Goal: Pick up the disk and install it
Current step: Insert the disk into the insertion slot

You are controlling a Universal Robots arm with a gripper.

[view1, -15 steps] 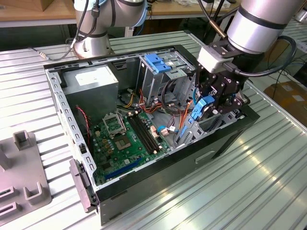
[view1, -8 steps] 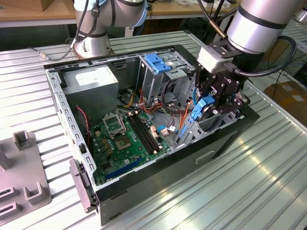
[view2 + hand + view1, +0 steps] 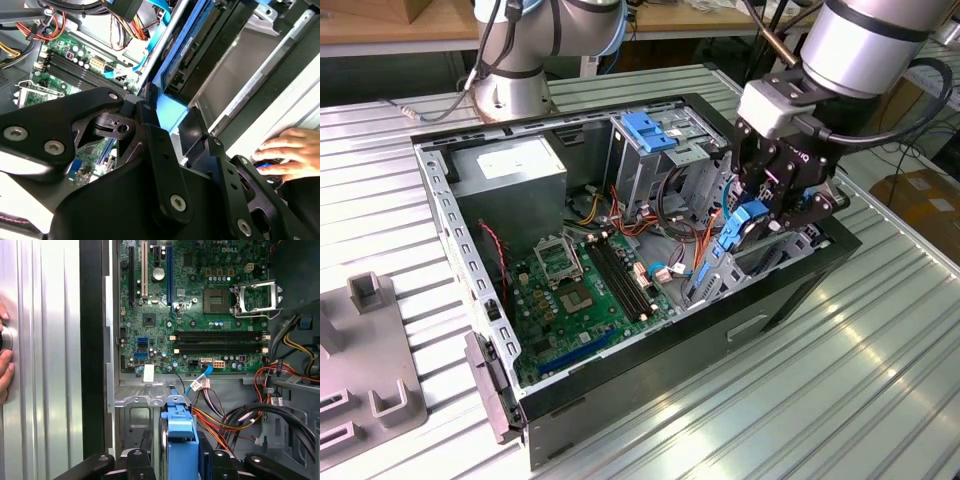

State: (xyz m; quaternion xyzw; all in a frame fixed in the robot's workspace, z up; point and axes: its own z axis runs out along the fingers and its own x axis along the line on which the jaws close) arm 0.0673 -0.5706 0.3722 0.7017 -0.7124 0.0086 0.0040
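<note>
The disk (image 3: 738,237), grey metal in a bright blue carrier rail, stands on edge at the exterior view's right side of the open computer case (image 3: 800,290). Its lower end sits in a grey metal bay (image 3: 715,280). My gripper (image 3: 760,222) is part open around the disk's upper end from above. In the first wrist view the blue rail (image 3: 179,432) runs between the two black fingers (image 3: 136,459). In the second wrist view the disk (image 3: 172,107) is between the fingers (image 3: 150,107), with its dark body stretching away.
The case holds a green motherboard (image 3: 580,290), a power supply (image 3: 510,165), orange and black cables (image 3: 235,420) and a grey cage with a blue bracket (image 3: 645,130). A person's hand (image 3: 287,150) rests on the table beside the case. A grey fixture (image 3: 370,350) lies at the exterior view's left.
</note>
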